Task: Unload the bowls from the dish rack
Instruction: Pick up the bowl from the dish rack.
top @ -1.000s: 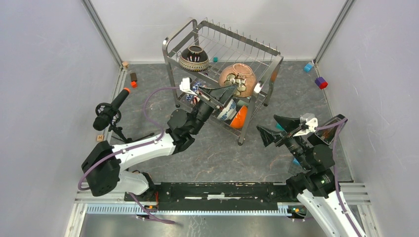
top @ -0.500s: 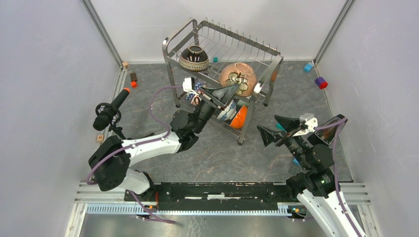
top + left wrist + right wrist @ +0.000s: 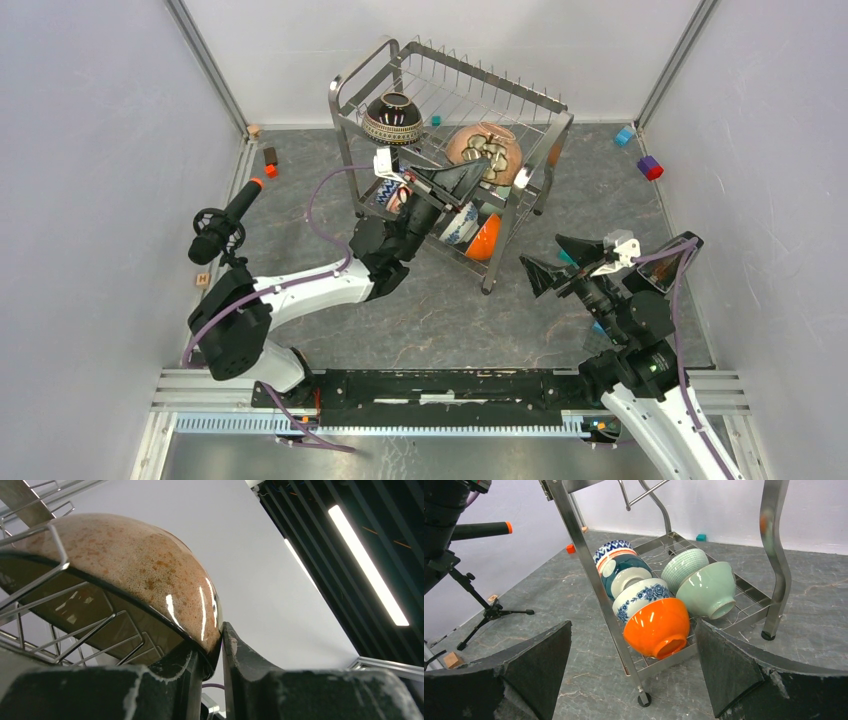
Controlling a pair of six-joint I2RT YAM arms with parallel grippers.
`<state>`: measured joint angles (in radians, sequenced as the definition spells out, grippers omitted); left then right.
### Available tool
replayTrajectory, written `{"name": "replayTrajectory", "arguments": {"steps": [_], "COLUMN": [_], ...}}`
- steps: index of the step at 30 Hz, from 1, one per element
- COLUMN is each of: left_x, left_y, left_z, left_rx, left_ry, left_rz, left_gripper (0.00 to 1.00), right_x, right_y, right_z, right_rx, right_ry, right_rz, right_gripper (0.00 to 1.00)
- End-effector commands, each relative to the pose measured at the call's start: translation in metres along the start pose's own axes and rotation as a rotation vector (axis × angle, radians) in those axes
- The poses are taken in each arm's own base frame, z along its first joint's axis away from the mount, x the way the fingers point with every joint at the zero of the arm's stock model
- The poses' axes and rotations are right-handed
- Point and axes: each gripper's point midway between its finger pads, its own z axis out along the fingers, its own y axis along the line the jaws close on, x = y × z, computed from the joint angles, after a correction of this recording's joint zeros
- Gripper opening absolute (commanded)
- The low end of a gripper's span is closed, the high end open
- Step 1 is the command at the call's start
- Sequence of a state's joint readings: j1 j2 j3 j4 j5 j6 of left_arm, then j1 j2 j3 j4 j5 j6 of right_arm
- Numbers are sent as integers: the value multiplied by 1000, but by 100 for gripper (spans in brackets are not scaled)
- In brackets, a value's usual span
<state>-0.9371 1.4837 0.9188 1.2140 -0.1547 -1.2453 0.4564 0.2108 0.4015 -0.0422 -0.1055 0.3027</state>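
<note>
The steel dish rack (image 3: 352, 95) stands at the back of the table. On its top tier lie a dark bowl (image 3: 391, 118) and a speckled brown bowl (image 3: 487, 150) (image 3: 125, 565). My left gripper (image 3: 476, 173) (image 3: 220, 640) is shut on the brown bowl's rim, one finger inside and one outside. The lower tier holds an orange bowl (image 3: 656, 625), a blue-and-white floral bowl (image 3: 639, 596), a teal patterned bowl (image 3: 619, 567) and two pale green bowls (image 3: 708, 587). My right gripper (image 3: 558, 262) (image 3: 633, 625) hangs open in front of the rack's near corner, holding nothing.
A microphone on a small tripod (image 3: 225, 222) stands at the left. Small toy blocks (image 3: 650, 167) lie by the right wall, and others (image 3: 270, 160) lie near the back left corner. Grey walls close in on both sides.
My left arm has reached further into the top tier and its jaws have closed on the brown bowl's rim. The bowl has shifted slightly toward the back. The right arm has stayed still.
</note>
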Motion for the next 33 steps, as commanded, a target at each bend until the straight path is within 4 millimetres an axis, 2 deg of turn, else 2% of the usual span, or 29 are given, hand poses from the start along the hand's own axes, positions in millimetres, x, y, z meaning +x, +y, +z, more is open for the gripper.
{"name": "replayTrajectory", "arguments": {"steps": [1, 33], "left_x": [-10, -17], "left_y": [-39, -75], "left_z": [13, 46], "left_rx": [124, 243], "left_ry": [-31, -63], "left_rz": [-7, 115], "left_gripper": [2, 2], "right_x": [-13, -15], "right_y": [1, -2], "right_z": [-1, -5], "right_rx": [4, 28], "right_ry": [-27, -26], "right_rz": [-26, -57], "right_gripper": [98, 98]}}
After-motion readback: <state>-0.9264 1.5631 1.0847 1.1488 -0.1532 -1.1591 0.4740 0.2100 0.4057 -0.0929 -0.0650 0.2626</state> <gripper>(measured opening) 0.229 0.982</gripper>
